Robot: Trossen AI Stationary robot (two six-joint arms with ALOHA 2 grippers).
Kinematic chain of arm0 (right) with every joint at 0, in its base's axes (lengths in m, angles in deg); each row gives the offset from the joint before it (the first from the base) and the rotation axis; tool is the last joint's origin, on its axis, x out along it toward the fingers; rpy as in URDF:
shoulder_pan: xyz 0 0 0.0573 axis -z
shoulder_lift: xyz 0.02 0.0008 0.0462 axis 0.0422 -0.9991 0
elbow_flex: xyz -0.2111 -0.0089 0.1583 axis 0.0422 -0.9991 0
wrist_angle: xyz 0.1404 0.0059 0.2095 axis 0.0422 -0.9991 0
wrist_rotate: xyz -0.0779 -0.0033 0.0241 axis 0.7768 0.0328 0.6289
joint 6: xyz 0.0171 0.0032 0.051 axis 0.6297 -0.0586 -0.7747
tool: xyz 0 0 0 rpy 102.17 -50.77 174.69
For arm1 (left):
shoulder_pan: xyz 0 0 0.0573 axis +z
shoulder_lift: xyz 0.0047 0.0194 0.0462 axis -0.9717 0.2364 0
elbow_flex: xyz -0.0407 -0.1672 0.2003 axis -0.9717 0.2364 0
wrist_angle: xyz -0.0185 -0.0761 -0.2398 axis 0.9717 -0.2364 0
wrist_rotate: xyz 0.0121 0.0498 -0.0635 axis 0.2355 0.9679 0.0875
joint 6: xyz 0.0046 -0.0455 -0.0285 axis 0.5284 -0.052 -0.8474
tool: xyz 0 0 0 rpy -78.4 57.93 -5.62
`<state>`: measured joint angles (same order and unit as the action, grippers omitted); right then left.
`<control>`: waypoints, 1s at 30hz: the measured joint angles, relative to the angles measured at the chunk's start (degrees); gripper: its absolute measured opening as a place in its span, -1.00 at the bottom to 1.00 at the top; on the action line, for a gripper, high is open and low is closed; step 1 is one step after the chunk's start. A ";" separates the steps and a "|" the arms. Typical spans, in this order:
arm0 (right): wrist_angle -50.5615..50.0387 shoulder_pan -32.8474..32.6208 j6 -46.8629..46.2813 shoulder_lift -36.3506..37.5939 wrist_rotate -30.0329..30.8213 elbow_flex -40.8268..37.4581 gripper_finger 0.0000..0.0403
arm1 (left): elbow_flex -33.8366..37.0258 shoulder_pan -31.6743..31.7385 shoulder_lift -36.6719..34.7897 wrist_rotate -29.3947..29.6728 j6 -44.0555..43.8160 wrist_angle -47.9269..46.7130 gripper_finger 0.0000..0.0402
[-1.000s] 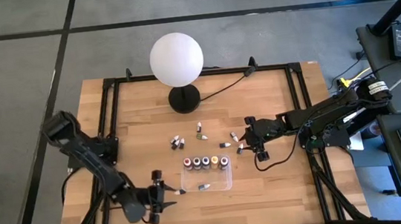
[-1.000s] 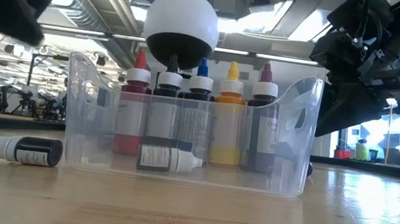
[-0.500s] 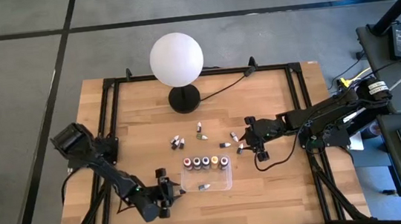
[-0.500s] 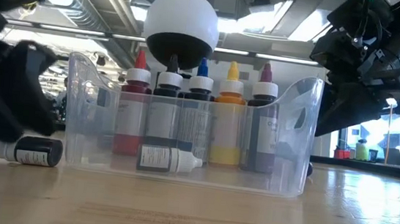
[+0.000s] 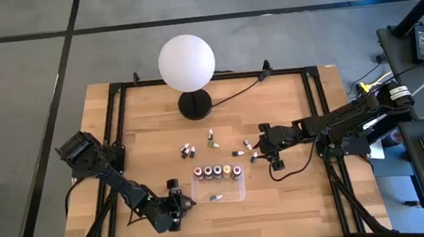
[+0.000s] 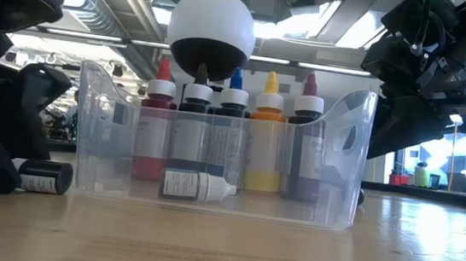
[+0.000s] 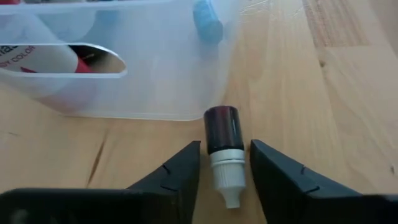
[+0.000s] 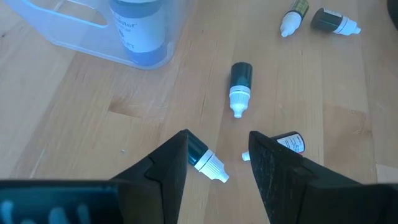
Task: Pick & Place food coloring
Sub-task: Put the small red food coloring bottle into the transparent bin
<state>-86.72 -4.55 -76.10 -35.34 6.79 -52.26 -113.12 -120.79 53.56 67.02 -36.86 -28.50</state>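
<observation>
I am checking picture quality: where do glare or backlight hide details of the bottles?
Low view: bright ceiling lights behind the clear tray leave the left gripper a dark silhouette. Left wrist view: the tray wall blurs the bottles inside, while the loose bottle between the open fingers looks sharp.

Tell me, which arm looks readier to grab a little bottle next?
The left. Its open left gripper already straddles a dark white-capped bottle lying on its side beside the clear plastic tray. The right gripper is open above scattered bottles, none squarely between its fingers.
</observation>
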 joint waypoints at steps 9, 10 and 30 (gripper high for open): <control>0.00 -0.02 0.01 -0.01 0.02 0.00 -0.14 | 0.01 -0.06 -0.25 -0.31 0.00 0.06 -0.66; -0.01 -0.02 0.01 -0.01 0.02 0.00 -0.14 | 0.08 -0.03 -0.67 -0.79 0.00 -0.01 -0.66; -0.11 -0.01 0.05 -0.01 0.02 0.00 -0.14 | 0.02 9.72 -20.86 -9.33 17.92 4.79 -0.64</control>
<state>-86.83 -4.56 -76.04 -35.35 6.82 -52.26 -113.10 -111.08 32.69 57.69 -18.93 -23.71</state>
